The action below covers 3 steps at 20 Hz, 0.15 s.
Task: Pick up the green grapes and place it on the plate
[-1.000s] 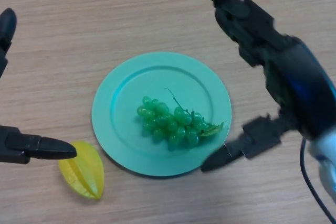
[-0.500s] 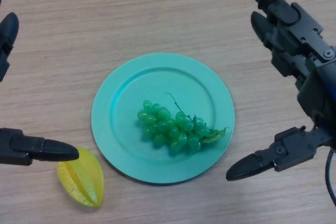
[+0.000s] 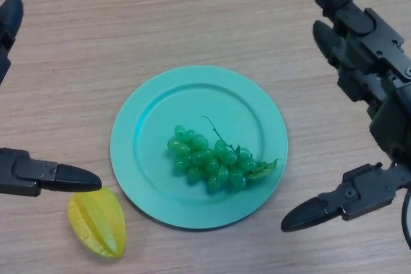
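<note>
A bunch of green grapes (image 3: 212,158) with a thin stem and a small leaf lies on the turquoise plate (image 3: 154,123), a little right of its middle. My right hand (image 3: 376,88) hovers to the right of the plate, open, fingers stretched away and thumb low near the plate's lower right rim; it holds nothing. My left hand (image 3: 38,176) shows at the left edge, open, its thumb pointing toward the plate and a fingertip at the upper left corner.
A yellow starfruit (image 3: 97,222) lies on the wooden table (image 3: 192,17) just below the left thumb, left of the plate's lower rim.
My right hand has drawn back to the right, away from the plate, leaving the grapes lying on it. The left hand has hardly moved.
</note>
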{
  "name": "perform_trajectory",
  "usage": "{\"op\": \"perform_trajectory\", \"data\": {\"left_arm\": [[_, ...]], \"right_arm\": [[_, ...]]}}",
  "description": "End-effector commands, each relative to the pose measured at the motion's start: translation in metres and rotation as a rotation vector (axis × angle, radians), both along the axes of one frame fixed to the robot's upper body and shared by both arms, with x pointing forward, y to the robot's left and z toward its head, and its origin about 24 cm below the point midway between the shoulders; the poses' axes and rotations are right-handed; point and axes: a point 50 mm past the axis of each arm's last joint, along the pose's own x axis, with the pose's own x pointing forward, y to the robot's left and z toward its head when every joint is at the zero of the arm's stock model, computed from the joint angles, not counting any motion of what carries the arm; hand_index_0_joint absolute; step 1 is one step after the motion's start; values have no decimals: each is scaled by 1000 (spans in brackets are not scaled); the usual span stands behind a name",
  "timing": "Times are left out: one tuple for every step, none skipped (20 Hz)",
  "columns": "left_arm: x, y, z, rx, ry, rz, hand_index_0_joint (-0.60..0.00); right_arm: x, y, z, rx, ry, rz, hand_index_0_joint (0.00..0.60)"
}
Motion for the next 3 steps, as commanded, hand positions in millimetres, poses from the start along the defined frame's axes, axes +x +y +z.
{"op": "perform_trajectory", "data": {"left_arm": [[-9,0,23,71,-164,26,0],[-9,-1,23,76,-166,24,0],[-11,-3,22,80,-174,19,0]], "right_arm": [[-10,-9,24,4,-165,-2,0],[-10,-10,24,3,-165,-1,0],[-10,-11,24,1,-165,-1,0]]}}
